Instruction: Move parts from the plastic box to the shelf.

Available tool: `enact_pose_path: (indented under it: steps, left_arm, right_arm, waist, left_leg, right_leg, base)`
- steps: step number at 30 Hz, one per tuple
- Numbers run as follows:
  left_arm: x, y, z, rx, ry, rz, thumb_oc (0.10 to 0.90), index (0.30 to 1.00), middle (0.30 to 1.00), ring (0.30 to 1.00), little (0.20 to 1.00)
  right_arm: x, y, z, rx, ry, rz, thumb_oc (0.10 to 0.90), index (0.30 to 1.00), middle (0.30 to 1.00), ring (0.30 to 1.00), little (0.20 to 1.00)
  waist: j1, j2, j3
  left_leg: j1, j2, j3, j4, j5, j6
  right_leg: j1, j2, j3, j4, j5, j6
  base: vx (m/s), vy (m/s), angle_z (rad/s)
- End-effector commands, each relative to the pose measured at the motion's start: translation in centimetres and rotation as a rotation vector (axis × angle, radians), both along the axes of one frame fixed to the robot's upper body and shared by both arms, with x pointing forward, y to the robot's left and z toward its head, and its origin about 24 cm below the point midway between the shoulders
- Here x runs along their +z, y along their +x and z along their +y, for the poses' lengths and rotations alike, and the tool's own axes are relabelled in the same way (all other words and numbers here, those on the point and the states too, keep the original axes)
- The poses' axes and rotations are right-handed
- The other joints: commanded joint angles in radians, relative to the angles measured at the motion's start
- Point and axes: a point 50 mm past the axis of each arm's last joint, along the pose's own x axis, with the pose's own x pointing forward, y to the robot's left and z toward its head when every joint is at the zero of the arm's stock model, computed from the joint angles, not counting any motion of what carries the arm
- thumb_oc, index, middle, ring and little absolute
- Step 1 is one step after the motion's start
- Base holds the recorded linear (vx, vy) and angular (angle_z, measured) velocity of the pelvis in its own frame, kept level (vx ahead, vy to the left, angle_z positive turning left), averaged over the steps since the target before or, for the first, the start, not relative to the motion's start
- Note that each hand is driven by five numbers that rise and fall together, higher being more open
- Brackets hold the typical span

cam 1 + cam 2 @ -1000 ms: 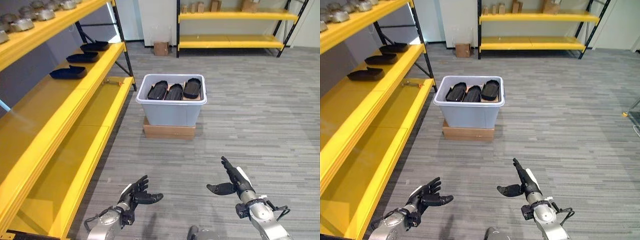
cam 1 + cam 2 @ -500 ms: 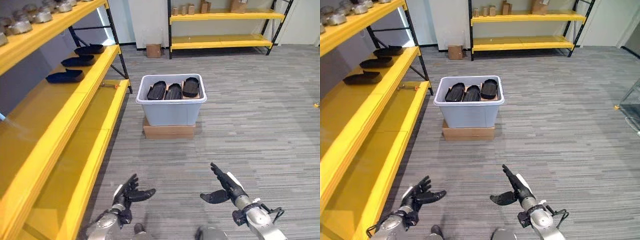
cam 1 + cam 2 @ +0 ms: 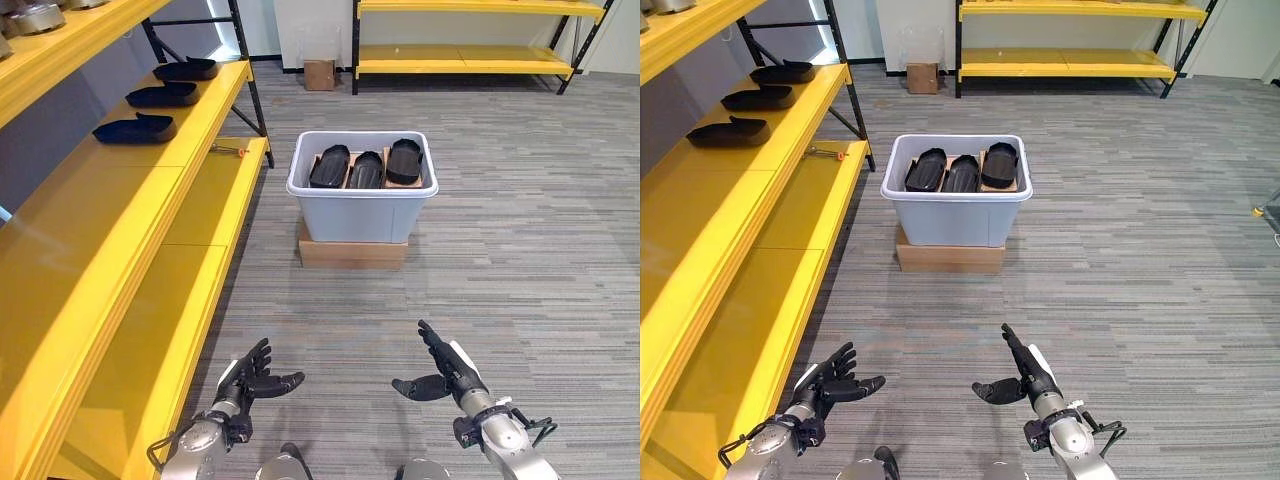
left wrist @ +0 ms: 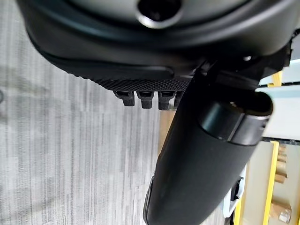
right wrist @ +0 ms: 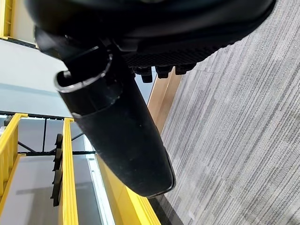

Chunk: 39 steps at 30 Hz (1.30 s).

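Black parts (image 3: pixel 367 168); pale grey plastic box (image 3: pixel 362 213); yellow shelf (image 3: pixel 120 215); grey-striped floor (image 3: pixel 520 250).

Grey striped carpet floor (image 3: pixel 520 230) fills the room. A second yellow rack (image 3: pixel 470 55) with black uprights stands along the far pale wall (image 3: pixel 310 25), a small cardboard box (image 3: pixel 321 74) on the floor just beside it.

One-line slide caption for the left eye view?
Both open hands, left hand and right hand, face the plastic box holding three black parts.
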Motion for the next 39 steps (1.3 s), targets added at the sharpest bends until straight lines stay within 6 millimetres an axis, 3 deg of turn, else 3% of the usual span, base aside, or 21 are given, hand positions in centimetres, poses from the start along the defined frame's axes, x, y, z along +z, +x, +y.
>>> enact_pose_path:
  steps: [1, 3, 4, 6, 8, 9, 12, 13, 14, 15, 18, 19, 21, 22, 23, 27, 28, 32, 33, 35, 39]
  left_arm:
    - [4.2, 2.9, -1.2, -0.136, 0.015, -0.243, 0.9, 1.0, 1.0, 1.0, 1.0]
    - [3.9, 3.0, -1.7, -0.168, 0.012, -0.228, 0.9, 1.0, 1.0, 1.0, 1.0]
    - [3.9, 3.0, -1.7, -0.174, 0.009, -0.224, 0.9, 1.0, 1.0, 1.0, 1.0]
    - [3.7, 3.1, -2.4, -0.218, 0.013, -0.21, 0.9, 1.0, 1.0, 1.0, 1.0]
    - [3.4, 2.9, -3.0, -0.242, 0.02, -0.193, 0.9, 1.0, 1.0, 1.0, 1.0]
    - [3.2, 2.6, -3.0, -0.236, 0.02, -0.188, 0.9, 1.0, 1.0, 1.0, 1.0]
    - [3.3, 2.0, -2.2, -0.204, 0.013, -0.19, 0.9, 1.0, 1.0, 1.0, 1.0]
    - [3.6, 2.2, -1.9, -0.196, 0.017, -0.194, 0.9, 1.0, 1.0, 1.0, 1.0]
    - [3.7, 2.5, -1.9, -0.193, 0.017, -0.195, 0.9, 1.0, 1.0, 1.0, 1.0]
    - [4.0, 3.0, -2.2, -0.194, 0.025, -0.198, 0.9, 1.0, 1.0, 1.0, 1.0]
    - [4.2, 3.6, -3.0, -0.211, 0.038, -0.201, 0.9, 1.0, 1.0, 1.0, 1.0]
    - [4.3, 3.7, -3.5, -0.235, 0.05, -0.207, 0.9, 1.0, 1.0, 1.0, 1.0]
    - [4.4, 3.6, -3.5, -0.247, 0.058, -0.21, 0.9, 1.0, 1.0, 1.0, 1.0]
    - [4.1, 3.2, -3.2, -0.266, 0.064, -0.2, 0.9, 1.0, 1.0, 1.0, 1.0]
    - [3.8, 2.9, -3.1, -0.278, 0.06, -0.186, 0.9, 1.0, 1.0, 1.0, 1.0]
    - [3.6, 1.9, -2.5, -0.279, 0.029, -0.154, 0.9, 1.0, 1.0, 1.0, 1.0]
    - [3.5, 1.8, -2.5, -0.281, 0.026, -0.148, 0.9, 1.0, 1.0, 1.0, 1.0]
    - [2.9, 0.9, -2.3, -0.269, 0.012, -0.117, 0.9, 1.0, 1.0, 1.0, 1.0]
    - [2.6, 0.6, -2.3, -0.267, 0.005, -0.103, 0.9, 1.0, 1.0, 1.0, 1.0]
    - [2.5, 0.4, -2.4, -0.261, -0.005, -0.106, 0.9, 1.0, 1.0, 1.0, 1.0]
    - [2.3, 0.4, -2.4, -0.232, -0.027, -0.108, 0.9, 1.0, 1.0, 1.0, 1.0]
  right_arm:
    - [5.2, 3.1, 0.8, 0.032, 0.048, -0.305, 0.9, 1.0, 1.0, 1.0, 1.0]
    - [5.4, 3.3, 0.7, 0.016, 0.052, -0.314, 0.9, 1.0, 1.0, 1.0, 1.0]
    - [5.4, 3.3, 0.7, 0.012, 0.051, -0.316, 0.9, 1.0, 1.0, 1.0, 1.0]
    - [5.5, 3.4, 0.7, -0.005, 0.052, -0.319, 0.9, 1.0, 1.0, 1.0, 1.0]
    - [5.5, 3.6, 0.8, -0.009, 0.051, -0.32, 0.9, 1.0, 1.0, 1.0, 1.0]
    - [5.5, 3.6, 0.8, -0.001, 0.046, -0.322, 0.9, 1.0, 1.0, 1.0, 1.0]
    - [5.7, 3.8, 1.1, 0.034, 0.044, -0.332, 0.9, 1.0, 1.0, 1.0, 1.0]
    - [5.8, 3.7, 1.2, 0.046, 0.047, -0.337, 0.9, 1.0, 1.0, 1.0, 1.0]
    - [5.8, 3.8, 1.2, 0.053, 0.048, -0.34, 0.9, 1.0, 1.0, 1.0, 1.0]
    - [6.0, 3.9, 1.3, 0.06, 0.047, -0.348, 0.9, 1.0, 1.0, 1.0, 1.0]
    - [6.2, 4.2, 1.4, 0.047, 0.057, -0.349, 0.9, 1.0, 1.0, 1.0, 1.0]
    - [6.3, 4.2, 1.3, 0.038, 0.066, -0.358, 0.9, 1.0, 1.0, 1.0, 1.0]
    - [6.5, 4.2, 1.3, 0.036, 0.077, -0.376, 0.9, 1.0, 1.0, 1.0, 1.0]
    - [6.6, 4.0, 1.4, 0.035, 0.095, -0.389, 0.9, 1.0, 1.0, 1.0, 1.0]
    - [6.6, 3.8, 1.4, 0.041, 0.103, -0.392, 0.9, 1.0, 1.0, 1.0, 1.0]
    - [6.6, 3.1, 1.5, 0.062, 0.103, -0.374, 0.9, 1.0, 1.0, 1.0, 1.0]
    - [6.6, 2.9, 1.5, 0.07, 0.09, -0.374, 0.9, 1.0, 1.0, 1.0, 1.0]
    - [6.8, 2.8, 1.0, 0.057, 0.07, -0.385, 0.9, 1.0, 1.0, 1.0, 1.0]
    - [7.0, 3.1, 0.5, 0.045, 0.056, -0.387, 0.9, 1.0, 1.0, 1.0, 1.0]
    - [7.2, 3.3, 0.3, 0.052, 0.039, -0.393, 0.9, 1.0, 1.0, 1.0, 1.0]
    - [7.2, 3.5, -0.2, 0.052, 0.0, -0.389, 0.9, 1.0, 1.0, 1.0, 1.0]
  waist:
    - [0.012, 0.006, -0.027]
    - [0.007, -0.026, -0.041]
    - [0.007, -0.029, -0.044]
    - [0.009, -0.04, -0.056]
    - [0.017, -0.022, -0.06]
    - [0.01, -0.014, -0.055]
    - [-0.013, 0.004, -0.032]
    - [-0.025, -0.006, -0.02]
    - [-0.033, -0.011, -0.012]
    - [-0.044, -0.023, 0.0]
    - [-0.06, -0.03, 0.022]
    - [-0.072, -0.003, 0.047]
    - [-0.078, -0.009, 0.054]
    - [-0.081, -0.022, 0.055]
    - [-0.081, -0.029, 0.053]
    - [-0.073, -0.042, 0.032]
    - [-0.073, -0.05, 0.025]
    - [-0.072, -0.041, -0.012]
    - [-0.077, -0.04, -0.03]
    - [-0.074, -0.042, -0.045]
    - [-0.07, -0.038, -0.078]
  left_leg:
    - [-0.075, -0.062, -0.065, -0.056, 0.006, 0.061]
    - [-0.046, -0.124, -0.063, -0.069, -0.043, 0.091]
    - [-0.042, -0.132, -0.061, -0.073, -0.047, 0.096]
    - [-0.017, -0.178, -0.054, -0.098, -0.069, 0.133]
    - [0.023, -0.201, -0.045, -0.14, -0.079, 0.162]
    - [0.042, -0.208, -0.044, -0.145, -0.091, 0.167]
    - [0.078, -0.19, -0.016, -0.145, -0.095, 0.155]
    - [0.106, -0.193, -0.016, -0.145, -0.105, 0.135]
    - [0.123, -0.192, -0.019, -0.144, -0.118, 0.124]
    - [0.153, -0.195, -0.016, -0.144, -0.149, 0.113]
    - [0.197, -0.187, -0.031, -0.13, -0.217, 0.096]
    - [0.216, -0.149, -0.04, -0.102, -0.249, 0.093]
    - [0.205, -0.143, -0.031, -0.079, -0.247, 0.096]
    - [0.193, -0.148, -0.043, -0.059, -0.249, 0.092]
    - [0.18, -0.149, -0.051, -0.033, -0.254, 0.091]
    - [0.161, -0.135, -0.04, 0.032, -0.274, 0.082]
    - [0.154, -0.136, -0.028, 0.034, -0.26, 0.083]
    - [0.188, -0.104, -0.007, 0.044, -0.29, 0.076]
    - [0.204, -0.077, 0.015, 0.066, -0.303, 0.067]
    - [0.199, -0.053, 0.026, 0.111, -0.272, 0.048]
    - [0.195, -0.051, 0.027, 0.17, -0.208, 0.012]
  right_leg:
    - [0.099, 0.06, -0.002, 0.173, -0.108, 0.023]
    - [0.106, 0.05, 0.01, 0.257, -0.048, 0.07]
    - [0.106, 0.05, 0.013, 0.268, -0.035, 0.078]
    - [0.078, 0.037, 0.009, 0.41, 0.071, 0.141]
    - [-0.017, -0.006, -0.001, 0.625, 0.163, 0.153]
    - [-0.061, -0.012, -0.007, 0.642, 0.159, 0.148]
    - [-0.172, 0.038, -0.026, 0.515, 0.155, 0.117]
    - [-0.177, 0.019, -0.076, 0.278, 0.143, 0.089]
    - [-0.178, 0.003, -0.096, 0.151, 0.16, 0.079]
    - [-0.201, -0.041, -0.111, 0.001, 0.223, 0.086]
    - [-0.267, -0.121, -0.082, -0.159, 0.344, 0.13]
    - [-0.373, -0.155, -0.011, -0.159, 0.371, 0.133]
    - [-0.393, -0.158, 0.021, -0.153, 0.367, 0.123]
    - [-0.327, -0.149, 0.023, -0.236, 0.369, 0.133]
    - [-0.295, -0.143, 0.034, -0.245, 0.379, 0.135]
    - [-0.196, -0.114, 0.022, -0.193, 0.323, 0.135]
    - [-0.187, -0.11, 0.014, -0.193, 0.317, 0.124]
    - [-0.153, -0.091, -0.037, -0.128, 0.218, 0.097]
    - [-0.146, -0.08, -0.065, -0.096, 0.182, 0.072]
    - [-0.121, -0.048, -0.081, -0.109, 0.162, 0.039]
    - [-0.087, 0.015, -0.109, -0.146, 0.123, -0.007]
  base:
    - [0.14, 0.129, -0.05]
    - [0.13, 0.146, -0.02]
    - [0.08, 0.152, -0.14]
    - [0.09, 0.172, -0.38]
    - [0.12, 0.183, -0.4]
    - [0.13, 0.074, -0.2]
    - [0.14, -0.101, -0.35]
    - [0.23, -0.182, -0.38]
    - [0.35, -0.291, -0.37]
    - [0.31, -0.263, -0.2]
    - [0.38, -0.26, 0.04]
    - [0.48, -0.383, 0.11]
    - [0.31, -0.325, 0.24]
    - [0.32, -0.325, 0.47]
    - [0.53, -0.357, 0.64]
    - [0.48, -0.253, 0.77]
    - [0.38, -0.244, 0.62]
    - [0.45, -0.213, 0.27]
    - [0.41, -0.26, 0.21]
    - [0.33, -0.239, 0.25]
    - [0.21, -0.187, 0.25]
